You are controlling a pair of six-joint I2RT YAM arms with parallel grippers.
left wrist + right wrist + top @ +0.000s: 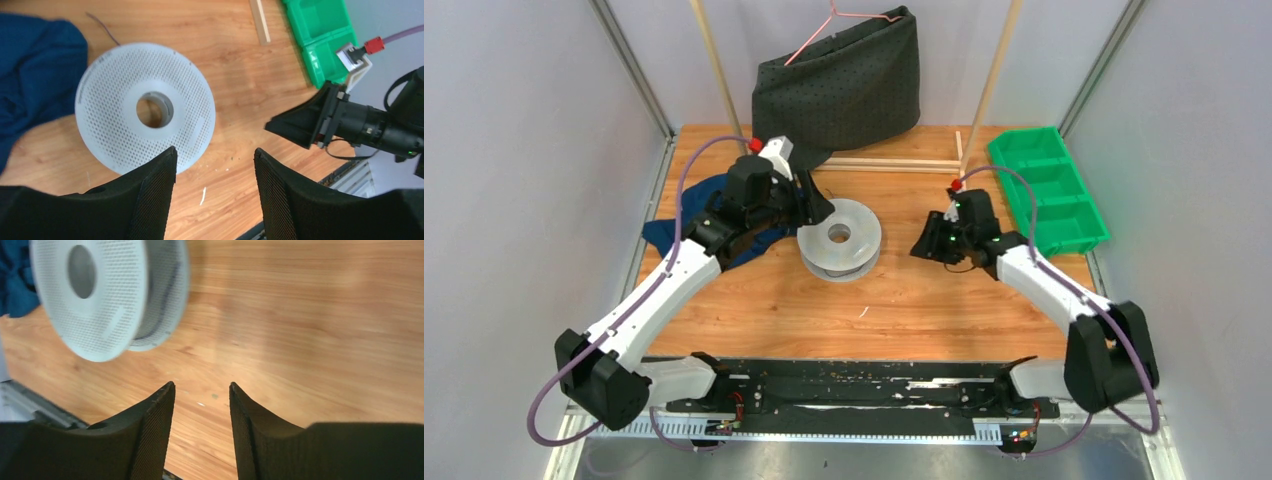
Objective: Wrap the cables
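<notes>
- From above: dark speckled cloth (844,85) hung on a pink hanger (864,15) at the back, green bin (1049,190) at the far right, wooden sticks (884,163) in front of the cloth.
- From the left wrist: thin dark cable (102,29) lying on the wood just beyond the perforated grey-white spool (115,80), running toward its rim.
- From the right wrist: the spool's side, with a dark streak between its flanges; cannot tell whether that is wound cable.
- Wooden table (904,300) between pale walls; blue cloth (659,238) at the left, beside the spool lying flat near the middle.
- Left arm stretched forward and inward, left gripper (215,150) above the spool's edge, jaws well apart, holding nothing.
- Right arm angled inward, right gripper (201,385) low, aimed at the spool, apart from it; jaws parted, nothing between.
</notes>
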